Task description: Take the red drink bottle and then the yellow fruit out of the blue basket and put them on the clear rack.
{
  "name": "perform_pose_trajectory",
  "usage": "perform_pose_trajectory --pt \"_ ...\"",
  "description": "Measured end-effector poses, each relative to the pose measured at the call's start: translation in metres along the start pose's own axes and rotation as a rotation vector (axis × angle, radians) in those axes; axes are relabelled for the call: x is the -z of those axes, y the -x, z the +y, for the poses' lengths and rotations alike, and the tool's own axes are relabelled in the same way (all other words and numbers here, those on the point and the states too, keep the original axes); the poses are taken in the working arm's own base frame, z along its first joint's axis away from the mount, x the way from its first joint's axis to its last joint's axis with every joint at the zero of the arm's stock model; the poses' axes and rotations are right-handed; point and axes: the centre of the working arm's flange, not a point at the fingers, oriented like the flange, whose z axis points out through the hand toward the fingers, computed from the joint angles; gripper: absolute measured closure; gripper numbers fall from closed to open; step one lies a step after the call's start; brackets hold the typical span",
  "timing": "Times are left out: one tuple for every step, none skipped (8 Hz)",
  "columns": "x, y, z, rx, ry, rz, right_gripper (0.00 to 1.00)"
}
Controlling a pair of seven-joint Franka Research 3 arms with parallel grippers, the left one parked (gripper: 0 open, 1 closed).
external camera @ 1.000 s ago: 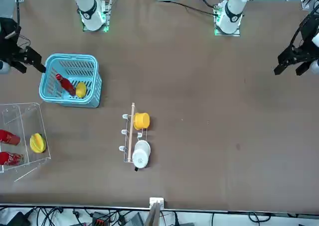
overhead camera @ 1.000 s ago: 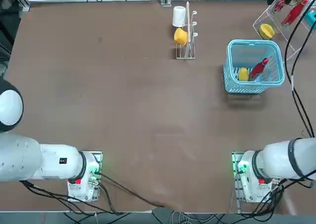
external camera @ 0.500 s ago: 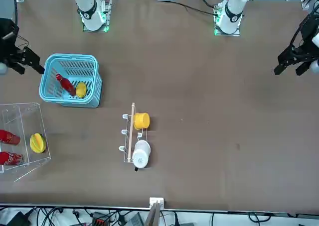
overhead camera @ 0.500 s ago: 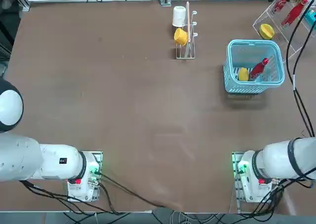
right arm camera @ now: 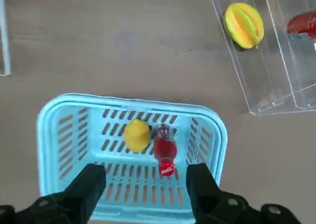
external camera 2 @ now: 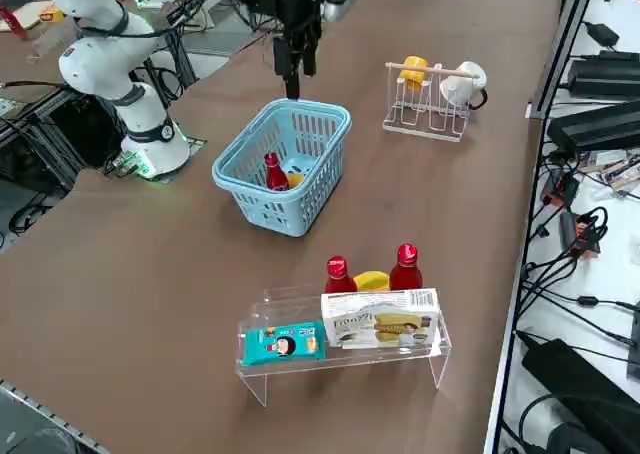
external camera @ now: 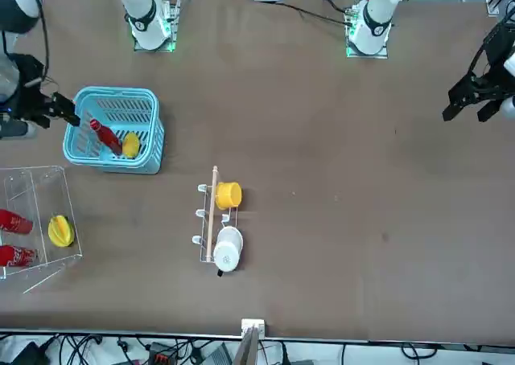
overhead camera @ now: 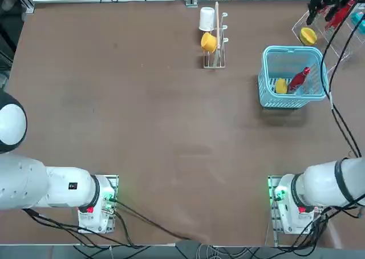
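The red drink bottle (right arm camera: pixel 164 150) leans inside the blue basket (right arm camera: pixel 44 135), cap up, with the small yellow fruit (right arm camera: pixel 137 135) right beside it. Both also show in the top view, the bottle (overhead camera: pixel 299 79) next to the fruit (overhead camera: pixel 280 86), within the basket (overhead camera: pixel 293 49). My right gripper (right arm camera: pixel 145 184) hangs open and empty high above the basket's edge, fingers pointing down; from the side, this gripper (external camera 2: pixel 294 77) is over the basket's (external camera 2: pixel 300 109) far rim. The clear rack (external camera 2: pixel 340 359) stands beyond the basket.
The rack (external camera: pixel 36 220) holds two red bottles (external camera 2: pixel 338 272), a flattened yellow fruit (external camera: pixel 59 231), a teal packet (external camera 2: pixel 282 343) and a white box (external camera 2: pixel 380 326). A peg stand (overhead camera: pixel 215 36) carries a yellow and a white cup. Cables trail along the right table edge.
My right arm has swung in towards the blue basket and now hovers over it, still open. Bottle and fruit have not moved.
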Motion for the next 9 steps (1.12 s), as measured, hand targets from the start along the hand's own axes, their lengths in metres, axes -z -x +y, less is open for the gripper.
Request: perform_pose_trajectory --pt "-0.023 0.004 0.005 -0.006 -0.002 -0.009 0.00" --pt "-0.046 0.010 0.012 -0.002 -0.004 -0.016 0.00" --pt "-0.069 0.019 0.020 0.013 -0.007 -0.019 0.00" --pt "-0.092 0.029 0.030 0.018 -0.012 -0.023 0.00" --pt "-0.112 0.038 0.035 0.019 -0.016 -0.028 0.00" --pt "-0.127 0.044 0.034 0.020 -0.018 -0.034 0.00" --pt "-0.138 0.048 0.032 0.022 -0.021 -0.042 0.00" --pt "-0.145 0.051 0.030 0.023 -0.023 -0.050 0.00" --pt "-0.149 0.052 0.029 0.024 -0.024 -0.057 0.00"
